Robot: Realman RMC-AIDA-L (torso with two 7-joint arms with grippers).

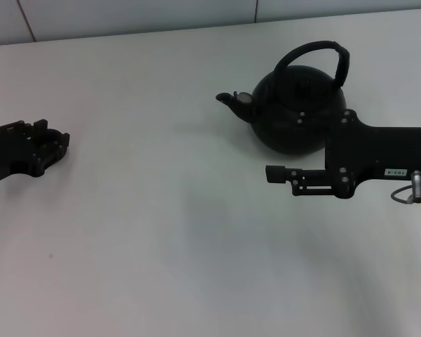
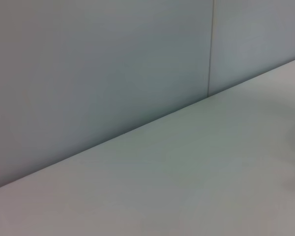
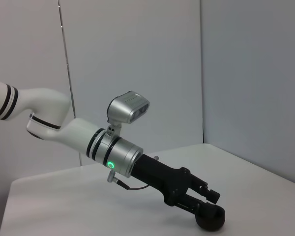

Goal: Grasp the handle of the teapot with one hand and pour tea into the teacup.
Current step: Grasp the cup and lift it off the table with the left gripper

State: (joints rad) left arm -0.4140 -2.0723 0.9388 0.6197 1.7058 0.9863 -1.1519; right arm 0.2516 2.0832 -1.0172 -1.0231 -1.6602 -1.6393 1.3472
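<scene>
- Head view: the right gripper [image 1: 277,173] hovered just in front of the teapot [image 1: 298,109], whose handle [image 1: 316,56] arched above and beyond its jaws; whether those jaws were apart could not be told.
- Left wrist view: only bare surface [image 2: 196,177] and wall.
- Right wrist view: the left gripper [image 3: 206,204] had its jaws clamped on the teacup [image 3: 210,217], far from the spout.

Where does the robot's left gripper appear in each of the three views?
Head view: the left gripper is at the far left edge, low over the table.
Left wrist view: not in it; only table and wall show.
Right wrist view: in the picture's lower part, right of centre, fingers on the teacup.
Shared landmark: the white table, in all three.
</scene>
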